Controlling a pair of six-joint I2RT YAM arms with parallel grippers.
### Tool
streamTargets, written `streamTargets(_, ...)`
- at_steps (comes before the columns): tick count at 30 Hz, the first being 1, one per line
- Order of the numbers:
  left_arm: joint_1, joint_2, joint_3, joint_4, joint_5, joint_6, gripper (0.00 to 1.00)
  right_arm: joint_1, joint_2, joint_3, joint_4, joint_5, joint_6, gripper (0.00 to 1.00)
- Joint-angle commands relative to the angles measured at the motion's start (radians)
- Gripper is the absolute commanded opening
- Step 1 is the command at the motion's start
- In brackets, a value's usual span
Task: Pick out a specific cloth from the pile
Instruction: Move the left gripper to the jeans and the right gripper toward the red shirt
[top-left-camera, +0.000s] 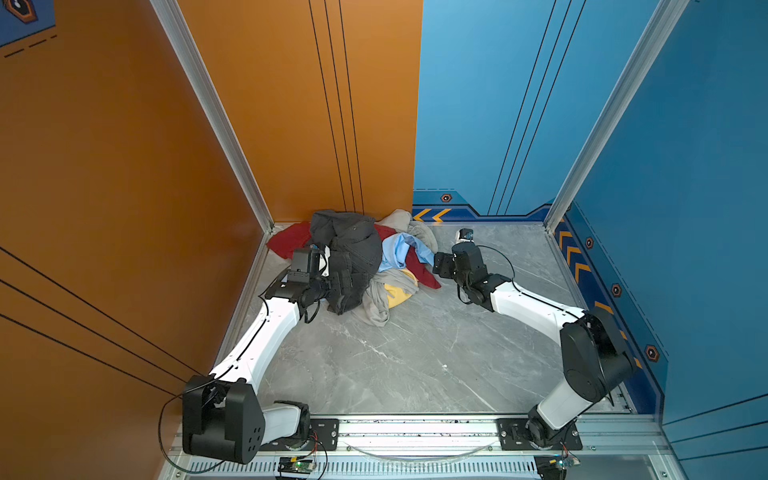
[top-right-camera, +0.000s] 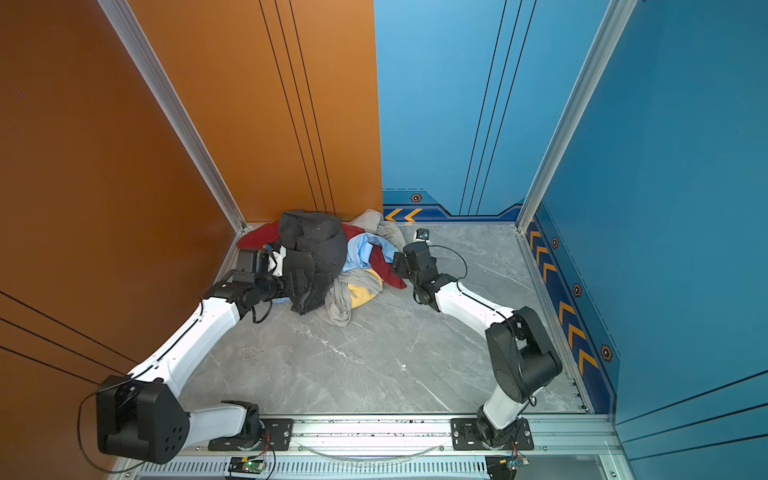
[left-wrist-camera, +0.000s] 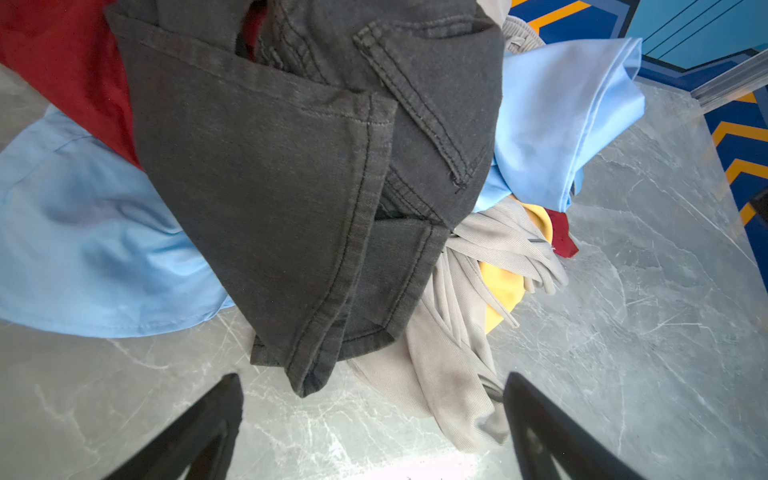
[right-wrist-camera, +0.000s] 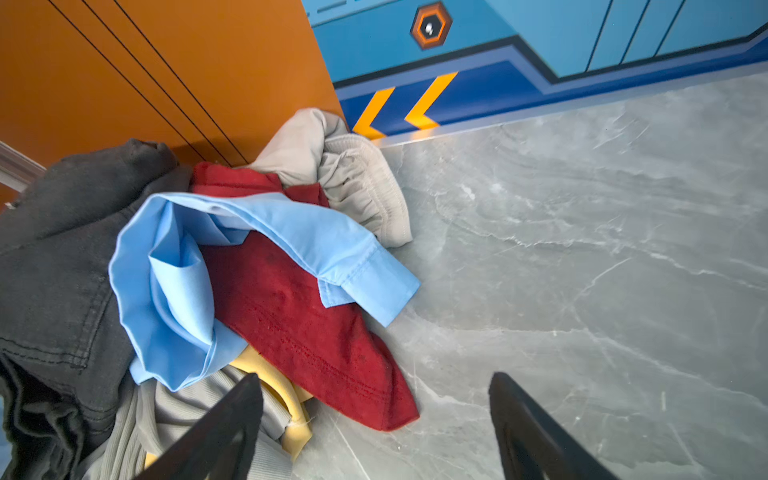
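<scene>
Cloth (right-wrist-camera: 316, 332) mostly buried in the pile (top-left-camera: 353, 257) at upper centre of both top views (red ends show either side); long axis runs left-right. Right tool (right-wrist-camera: 374, 428) spread, empty; left tool (left-wrist-camera: 374, 428) spread, empty.

Two robot arms wore glossy white shells on their long links, joined by matte black housings at shoulder, elbow and wrist, in both top views. The left arm (top-left-camera: 266, 332) carried a bulky black joint block pierced by small round holes, with a thin black cable looping from it; the right arm (top-left-camera: 536, 311) trailed a similar black cable near its wrist. Each stood on a black base plate fastened with silver screws. Gripper fingers (left-wrist-camera: 199, 432) were flat, black and tapering.
</scene>
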Motion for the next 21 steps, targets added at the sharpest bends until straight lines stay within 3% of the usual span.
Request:
streamTargets(1, -0.001, -0.028, 0.016, -0.032, -0.005, 0.023, 0.98, 0.007, 0.047, 0.038, -0.009, -0.062, 0.06, 0.85)
streamTargets(21, 0.078, -0.054, 0.006, -0.021, -0.043, -0.041, 0.98, -0.016, 0.204, 0.046, 0.012, -0.111, 0.106, 0.8)
